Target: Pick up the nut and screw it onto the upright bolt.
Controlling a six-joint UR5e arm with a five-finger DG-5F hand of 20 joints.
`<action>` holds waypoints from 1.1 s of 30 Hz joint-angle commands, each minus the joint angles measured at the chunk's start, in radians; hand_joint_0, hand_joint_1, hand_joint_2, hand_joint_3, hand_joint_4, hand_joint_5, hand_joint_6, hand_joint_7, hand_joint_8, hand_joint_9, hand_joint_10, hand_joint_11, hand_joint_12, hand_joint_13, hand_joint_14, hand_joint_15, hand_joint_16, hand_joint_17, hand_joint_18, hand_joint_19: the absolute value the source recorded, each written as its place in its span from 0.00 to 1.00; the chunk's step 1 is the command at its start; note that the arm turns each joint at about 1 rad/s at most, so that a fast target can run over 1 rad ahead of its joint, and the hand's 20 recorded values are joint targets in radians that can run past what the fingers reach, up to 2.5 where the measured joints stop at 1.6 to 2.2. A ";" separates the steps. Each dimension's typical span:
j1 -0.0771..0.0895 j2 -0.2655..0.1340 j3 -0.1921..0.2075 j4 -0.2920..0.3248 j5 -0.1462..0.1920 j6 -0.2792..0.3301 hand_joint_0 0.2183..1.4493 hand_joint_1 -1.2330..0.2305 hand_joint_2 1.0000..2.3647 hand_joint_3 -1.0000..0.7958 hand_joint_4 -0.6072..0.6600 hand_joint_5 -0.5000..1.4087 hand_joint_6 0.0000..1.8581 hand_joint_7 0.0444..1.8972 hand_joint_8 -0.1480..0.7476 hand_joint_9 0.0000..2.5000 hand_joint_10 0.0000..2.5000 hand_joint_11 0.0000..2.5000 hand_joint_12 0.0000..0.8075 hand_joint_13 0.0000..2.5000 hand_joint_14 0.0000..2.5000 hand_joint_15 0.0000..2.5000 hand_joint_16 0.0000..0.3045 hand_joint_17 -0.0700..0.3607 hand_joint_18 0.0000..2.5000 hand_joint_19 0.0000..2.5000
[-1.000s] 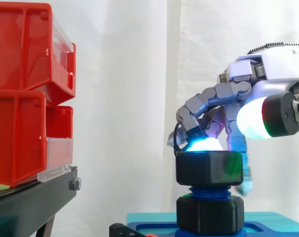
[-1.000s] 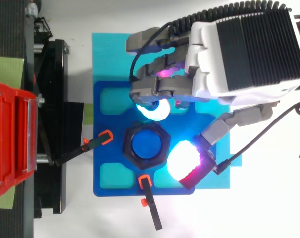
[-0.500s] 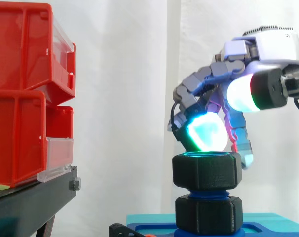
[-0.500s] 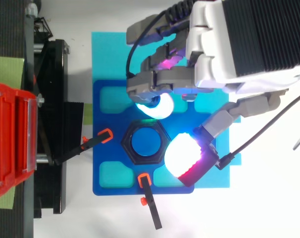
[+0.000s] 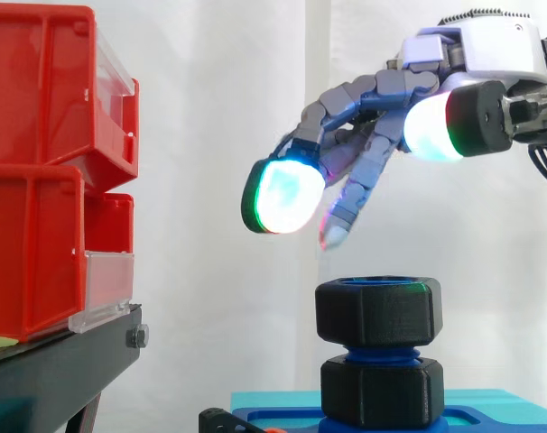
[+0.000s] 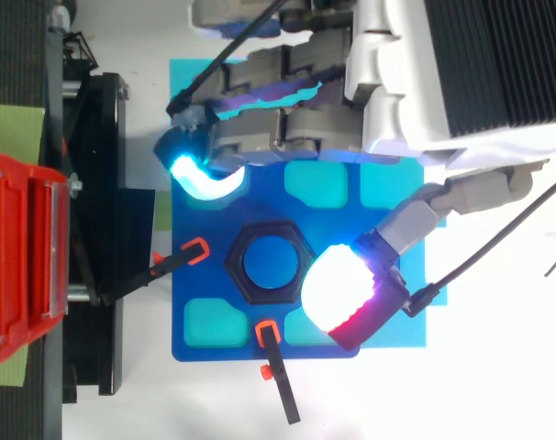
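A black hexagonal nut (image 5: 377,311) sits threaded on the upright blue bolt (image 6: 270,266), above a second black nut (image 5: 382,391) at the bolt's foot. The bolt stands on a blue base plate (image 6: 194,275). My hand (image 5: 490,54) hovers above the top nut with its fingers stretched out and spread, touching nothing. One glowing fingertip (image 5: 282,196) reaches out to the left, well above the nut. In the top view the hand (image 6: 461,82) comes in from the upper right, with the glowing thumb pad (image 6: 338,291) beside the nut.
Red bins (image 5: 48,171) stand stacked on a black stand (image 5: 66,361) at the left. Two black clamps with orange tips (image 6: 182,258) hold the base plate. A light blue mat (image 6: 197,101) lies under the plate.
The hand has let go of the top nut, risen and straightened its fingers out to the left. The nut stays on the bolt, sitting slightly lower than a second ago.
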 commanded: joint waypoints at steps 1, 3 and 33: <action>0.002 0.000 0.011 -0.010 0.001 -0.001 0.20 0.57 0.00 0.28 0.61 0.18 0.27 0.30 0.41 0.32 0.00 0.00 0.35 0.15 0.00 0.00 0.10 0.32 0.00 0.00; 0.005 0.000 0.013 -0.014 0.005 -0.001 0.19 0.57 0.00 0.28 0.59 0.18 0.27 0.29 0.40 0.28 0.00 0.00 0.35 0.11 0.00 0.00 0.10 0.33 0.00 0.00; 0.040 -0.003 -0.035 -0.014 0.015 -0.006 0.16 0.76 0.00 0.28 0.52 0.13 0.27 0.25 0.30 0.00 0.00 0.00 0.35 0.00 0.00 0.00 0.15 0.39 0.00 0.00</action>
